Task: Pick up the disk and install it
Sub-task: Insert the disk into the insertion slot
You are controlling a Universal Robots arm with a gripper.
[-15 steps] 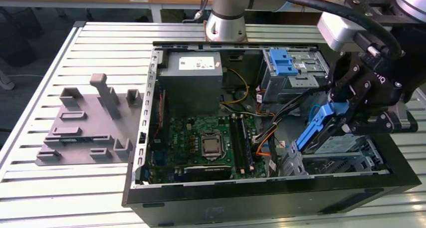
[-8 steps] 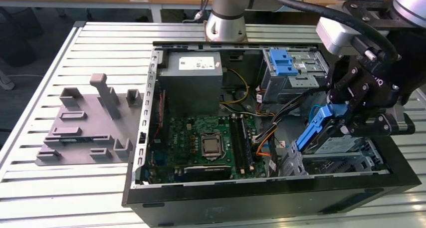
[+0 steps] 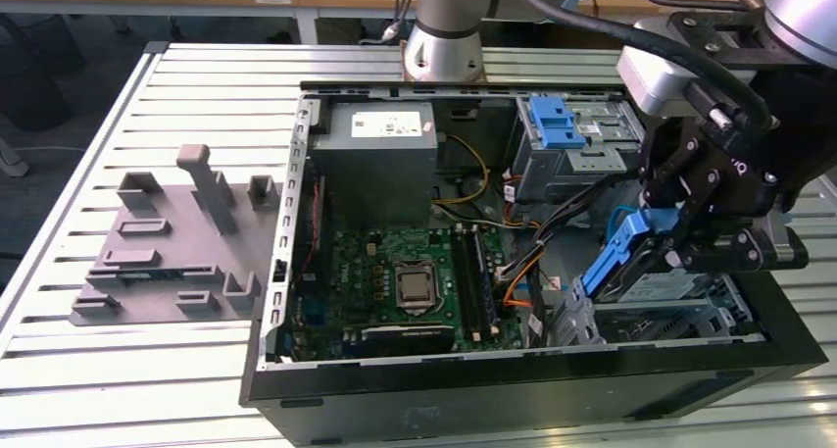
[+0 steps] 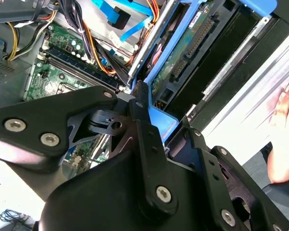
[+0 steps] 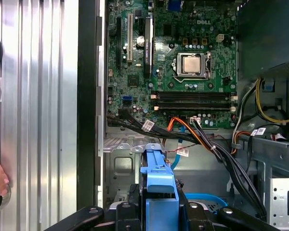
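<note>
The disk [image 3: 622,257], a flat drive in a blue plastic carrier frame, is hanging steeply tilted, almost on edge, clamped in the gripper [image 3: 677,249]. It is hovering just over the grey drive cage [image 3: 667,316] at the exterior view's right of the open computer case [image 3: 523,394], its green circuit-board face showing in the second wrist view.

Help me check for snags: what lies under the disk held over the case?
A grey metal drive cage sits beneath the disk, with black and orange cables beside it. The cage's inside below is hidden by the disk.
</note>
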